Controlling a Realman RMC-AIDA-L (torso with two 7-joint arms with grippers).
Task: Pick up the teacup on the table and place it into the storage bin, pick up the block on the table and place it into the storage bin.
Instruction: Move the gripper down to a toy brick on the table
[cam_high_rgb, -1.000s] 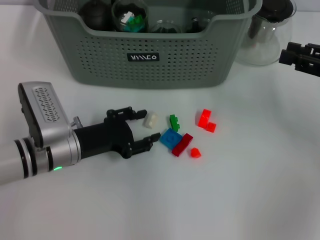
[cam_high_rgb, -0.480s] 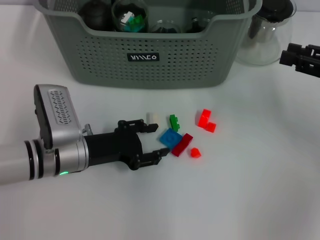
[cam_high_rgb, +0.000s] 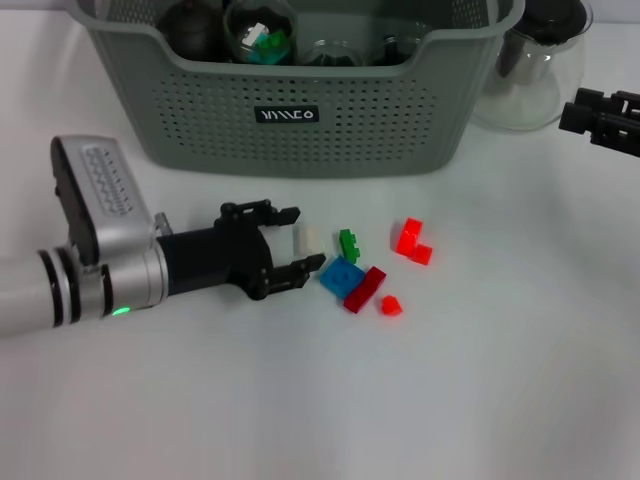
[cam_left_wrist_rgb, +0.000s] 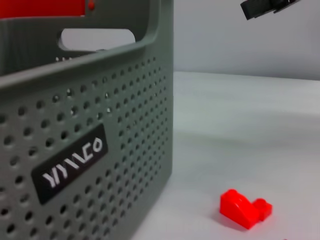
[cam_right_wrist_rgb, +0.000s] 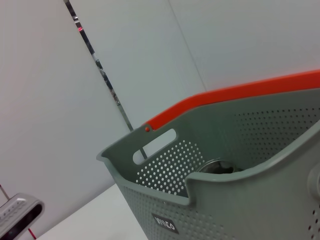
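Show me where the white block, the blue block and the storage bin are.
white block (cam_high_rgb: 308, 239), head view, its top face.
blue block (cam_high_rgb: 341, 275), head view, centre of its flat top.
storage bin (cam_high_rgb: 350, 130), head view, perforated front wall.

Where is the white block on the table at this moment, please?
In the head view, the white block lies on the table in front of the storage bin, between the open fingers of the left gripper, with the green block beside it.
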